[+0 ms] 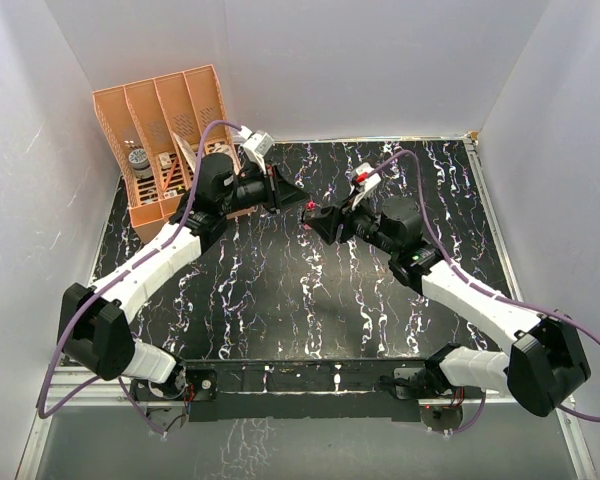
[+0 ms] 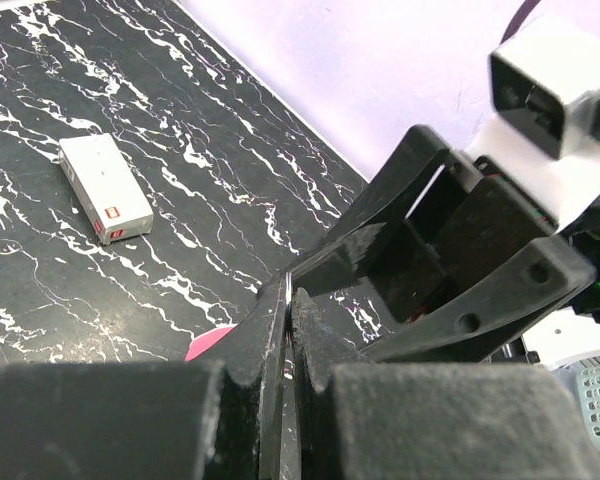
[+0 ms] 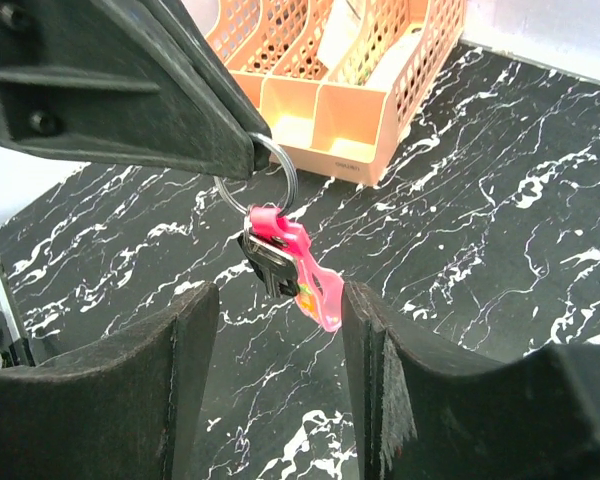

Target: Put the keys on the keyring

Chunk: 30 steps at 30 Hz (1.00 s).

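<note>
Right hand (image 3: 280,325), parted and empty, faces the keyring (image 3: 276,222) pinched by the left hand (image 3: 235,150); one key (image 3: 268,265) apparently hangs threaded.

We see a black counter (image 1: 280,310) veined all over with white marble streaks, and at ten o'clock on it a peach-orange file organiser (image 1: 165,130) with lattice walls. The keyring (image 3: 288,236) pairs a silvery ring with a bright pink tag, and the keys (image 3: 268,266) have dark heads. We find the fingers (image 3: 100,400) matte black, the arms (image 1: 150,265) white and black with purple cables (image 1: 55,370), and the small box (image 2: 105,188) white with a red mark.
</note>
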Each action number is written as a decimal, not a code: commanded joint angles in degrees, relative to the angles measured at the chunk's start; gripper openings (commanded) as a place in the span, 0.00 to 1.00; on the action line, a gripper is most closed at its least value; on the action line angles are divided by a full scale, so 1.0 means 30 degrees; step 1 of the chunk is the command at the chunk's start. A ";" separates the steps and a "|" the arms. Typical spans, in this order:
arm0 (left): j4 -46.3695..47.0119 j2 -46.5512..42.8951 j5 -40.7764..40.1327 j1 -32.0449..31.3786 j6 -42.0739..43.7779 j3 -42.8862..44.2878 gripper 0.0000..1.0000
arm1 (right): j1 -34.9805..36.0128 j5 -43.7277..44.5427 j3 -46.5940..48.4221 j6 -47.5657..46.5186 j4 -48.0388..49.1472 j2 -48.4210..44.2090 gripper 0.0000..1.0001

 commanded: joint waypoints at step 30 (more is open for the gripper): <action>-0.6896 -0.0117 -0.2344 -0.1471 0.1148 0.3633 0.00 | 0.0371 0.4371 0.0397 0.0357 0.2253 0.0495 0.54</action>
